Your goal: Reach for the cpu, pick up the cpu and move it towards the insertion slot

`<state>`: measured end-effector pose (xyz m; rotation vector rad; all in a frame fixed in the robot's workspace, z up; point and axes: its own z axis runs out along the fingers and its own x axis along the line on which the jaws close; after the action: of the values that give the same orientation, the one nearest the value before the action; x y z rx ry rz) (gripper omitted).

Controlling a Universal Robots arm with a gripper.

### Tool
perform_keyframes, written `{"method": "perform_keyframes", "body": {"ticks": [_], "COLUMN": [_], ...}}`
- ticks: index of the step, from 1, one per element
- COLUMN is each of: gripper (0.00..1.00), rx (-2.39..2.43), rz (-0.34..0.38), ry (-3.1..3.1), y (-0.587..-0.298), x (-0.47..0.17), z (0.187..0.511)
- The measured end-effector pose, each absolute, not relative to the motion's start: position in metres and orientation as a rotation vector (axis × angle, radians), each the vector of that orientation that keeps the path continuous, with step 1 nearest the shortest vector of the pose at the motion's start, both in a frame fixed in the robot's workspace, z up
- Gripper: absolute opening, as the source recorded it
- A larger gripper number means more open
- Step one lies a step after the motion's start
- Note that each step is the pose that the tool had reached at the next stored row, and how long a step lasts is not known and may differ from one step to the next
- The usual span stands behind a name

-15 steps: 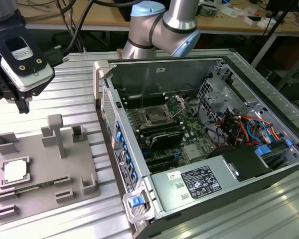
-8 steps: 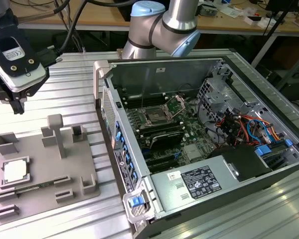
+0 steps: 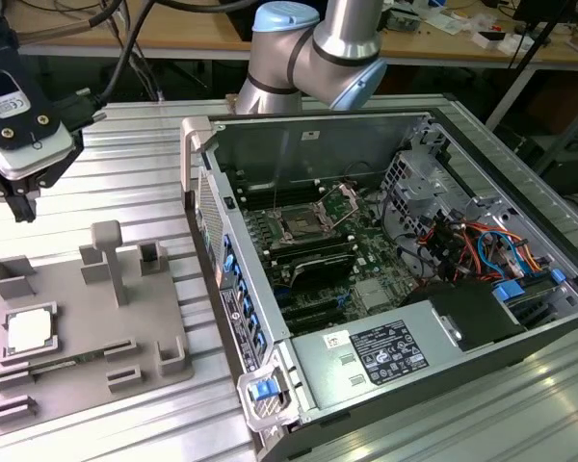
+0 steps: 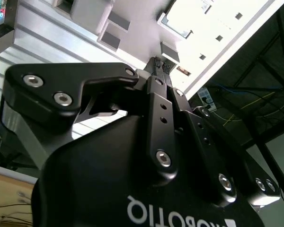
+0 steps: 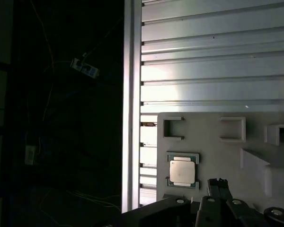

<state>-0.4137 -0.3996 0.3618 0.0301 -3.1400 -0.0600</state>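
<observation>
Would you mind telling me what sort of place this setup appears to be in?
Probably a robotics lab or workshop: a robot arm at a slatted aluminium table, an open computer case on it, and a cluttered wooden bench behind.

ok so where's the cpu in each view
Exterior view: the cpu lies on the grey tray, at the exterior view's left.
First wrist view: the cpu sits in its pocket on the grey tray, just ahead of the gripper.
Second wrist view: the grey tray is glare-washed; cannot tell the cpu there.
Shared landmark: the grey tray's raised blocks.
</observation>
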Motion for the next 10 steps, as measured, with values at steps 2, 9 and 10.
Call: {"method": "perform_keyframes", "body": {"ticks": [2,9,10], "gripper": [0.11,0.24,0.25], "rx": [0.03,0.03,0.03], "rz": [-0.06,-0.06,-0.06], "ry": [-3.14,-3.14,-3.14], "y": [-0.4,-0.4,-0.4], "x": [-0.417,-0.428,-0.43], "z": [0.362,0.362,0.362]}}
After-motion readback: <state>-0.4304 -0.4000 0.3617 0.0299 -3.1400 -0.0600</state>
